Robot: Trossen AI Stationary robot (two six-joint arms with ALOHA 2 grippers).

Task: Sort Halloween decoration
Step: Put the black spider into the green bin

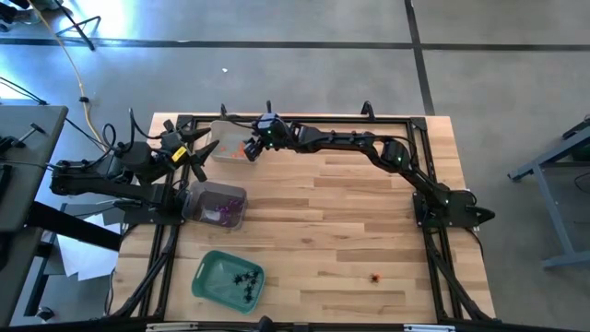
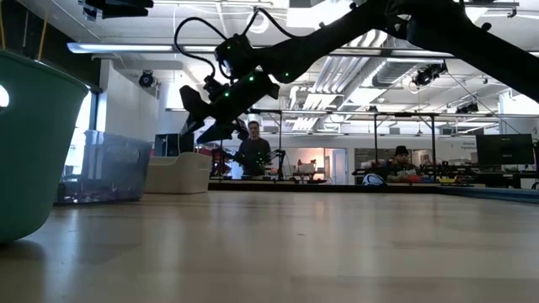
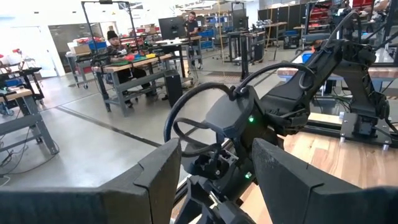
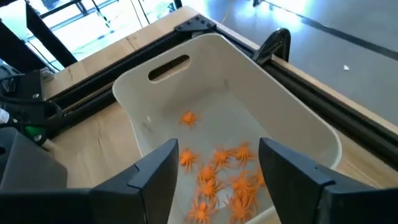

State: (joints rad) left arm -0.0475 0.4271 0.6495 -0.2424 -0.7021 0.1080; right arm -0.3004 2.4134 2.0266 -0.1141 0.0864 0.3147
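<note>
— Where's the right gripper [image 4: 214, 171] now?

— I have it hanging above the white tray [image 4: 292, 109] at the far edge of the table [image 1: 350, 231], fingers spread wide with nothing between them. Below it I count a cluster of orange spiders [image 4: 227, 177] on the tray floor.

— And the other arm?

— I've got the left gripper [image 3: 211, 171] parked at the table's left side, raised and looking toward the right arm; its fingers stand apart, empty.

— The other decorations?

— Purple pieces [image 1: 219, 214] lie in the clear tray [image 1: 235, 195], black spiders [image 1: 243, 279] in the green tray [image 1: 210, 267]. One orange piece [image 1: 375, 277] sits alone on the bare wood, near the front right.
</note>
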